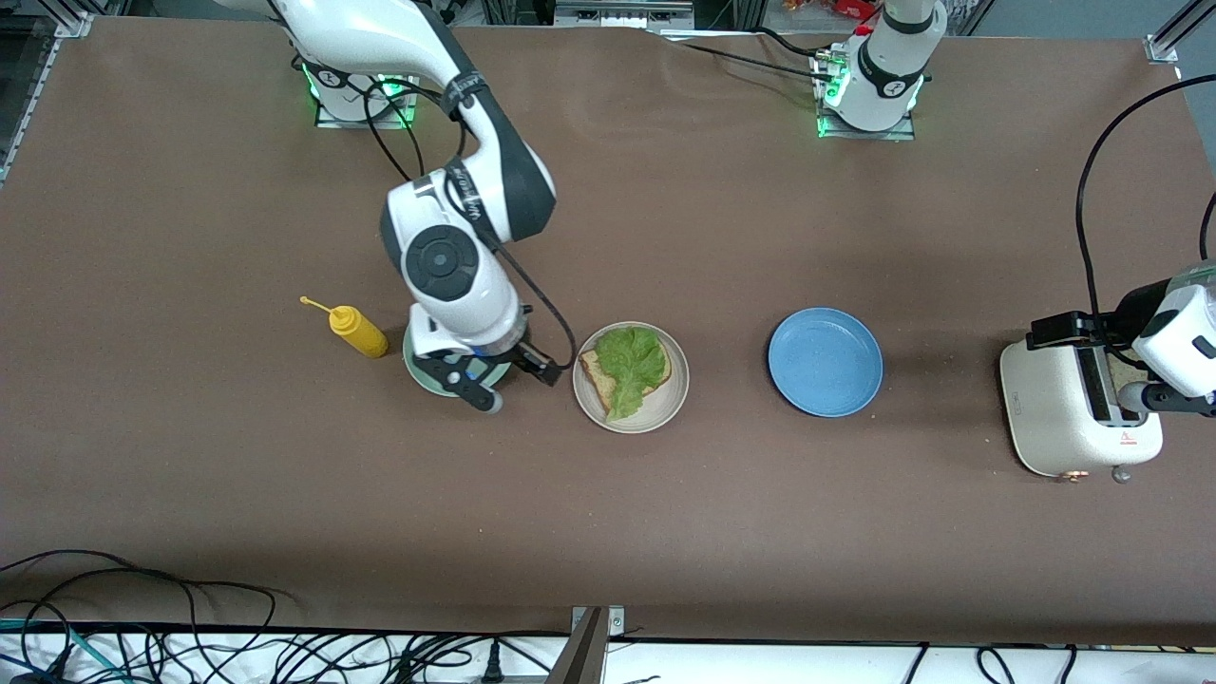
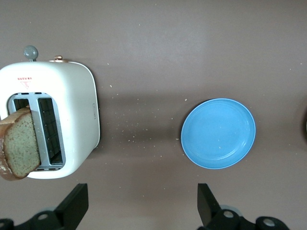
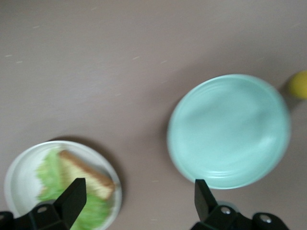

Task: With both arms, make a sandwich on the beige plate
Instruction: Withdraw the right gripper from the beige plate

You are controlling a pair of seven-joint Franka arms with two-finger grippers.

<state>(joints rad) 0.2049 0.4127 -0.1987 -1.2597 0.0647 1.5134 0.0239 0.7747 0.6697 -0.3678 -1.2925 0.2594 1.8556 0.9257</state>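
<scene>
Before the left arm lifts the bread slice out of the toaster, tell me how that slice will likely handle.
The bread slice stands upright and leans out of the toaster slot unsupported, so it probably stays stiff. It looks thin and porous, so likely light. Crumbs scattered on the table hint that it may shed or break under a hard squeeze, so the left gripper, jaws open, should pinch gently.

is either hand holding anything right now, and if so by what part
Nothing is held. The left hand is open over the table by the toaster; the right hand is open over the green plate.
</scene>
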